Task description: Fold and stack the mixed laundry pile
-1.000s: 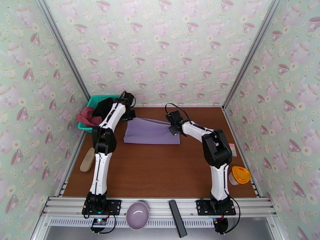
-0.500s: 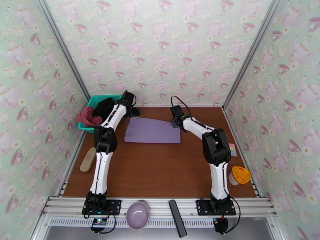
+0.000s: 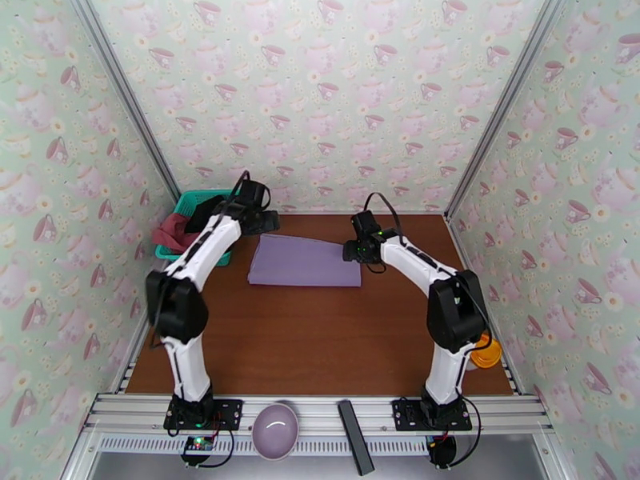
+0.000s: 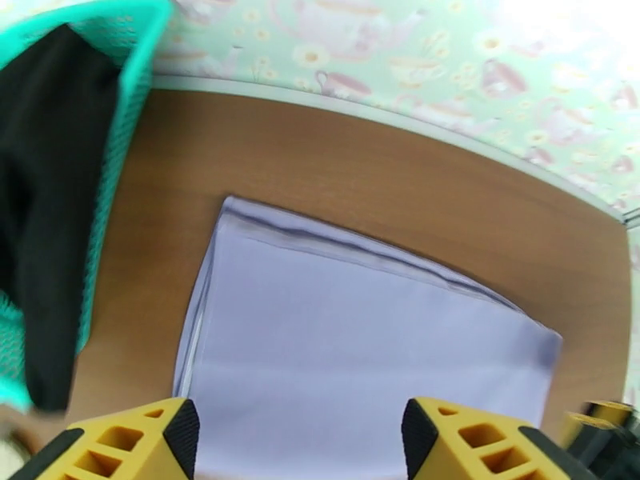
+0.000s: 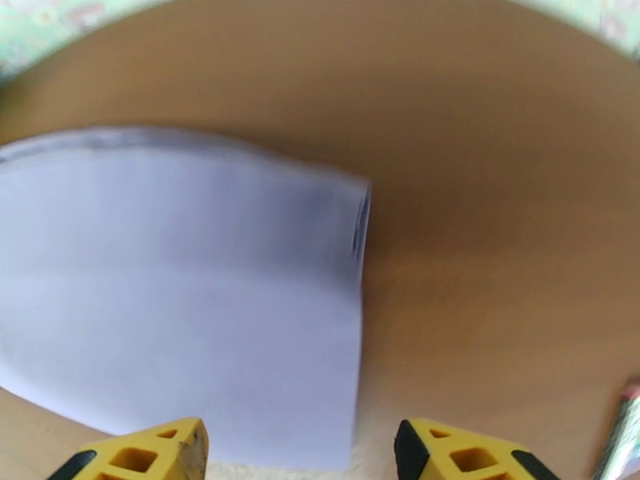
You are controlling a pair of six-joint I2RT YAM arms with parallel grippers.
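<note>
From above, the lavender-purple cloth (image 3: 304, 262) lies folded flat near the back of the table (image 3: 320, 346). The left gripper (image 3: 268, 222) and right gripper (image 3: 352, 251) are poised at its two ends, likely where a fold finishes. The black garment (image 3: 210, 211) and dusty-red top (image 3: 170, 231) wait in the teal basket (image 3: 186, 203). In the left wrist view, the yellow fingers (image 4: 136, 442) stand wide apart above the cloth, holding nothing. In the right wrist view, the fingers (image 5: 472, 454) likewise gape empty over its folded edge.

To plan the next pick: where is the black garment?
In the top view, the black garment lies in the teal basket at the far left corner of the table, beside the dusty-red top, left of the lavender cloth.
</note>
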